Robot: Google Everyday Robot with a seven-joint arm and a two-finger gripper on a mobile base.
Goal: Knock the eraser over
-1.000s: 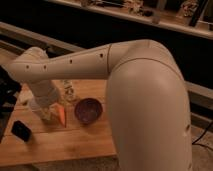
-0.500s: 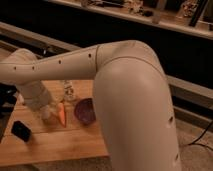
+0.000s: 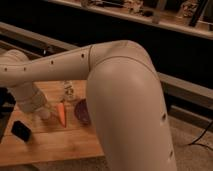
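The eraser (image 3: 21, 130) is a small black block standing on the wooden table (image 3: 55, 145) near its left front edge. My arm reaches in from the right and crosses the view. Its white wrist ends at the gripper (image 3: 36, 105), well above the table, just up and to the right of the eraser and apart from it. The wrist hides most of the gripper. A pale cup-like shape (image 3: 46, 114) shows just right of the gripper.
An orange carrot (image 3: 61, 114) lies right of the gripper, with a dark purple bowl (image 3: 82, 111) beside it and a clear bottle (image 3: 67, 91) behind. My bulky elbow (image 3: 130, 100) hides the table's right side. Dark shelving runs behind.
My arm has swung left and the elbow now hides more of the bowl. The wrist and gripper have moved left, closer to the eraser. The eraser has not moved.
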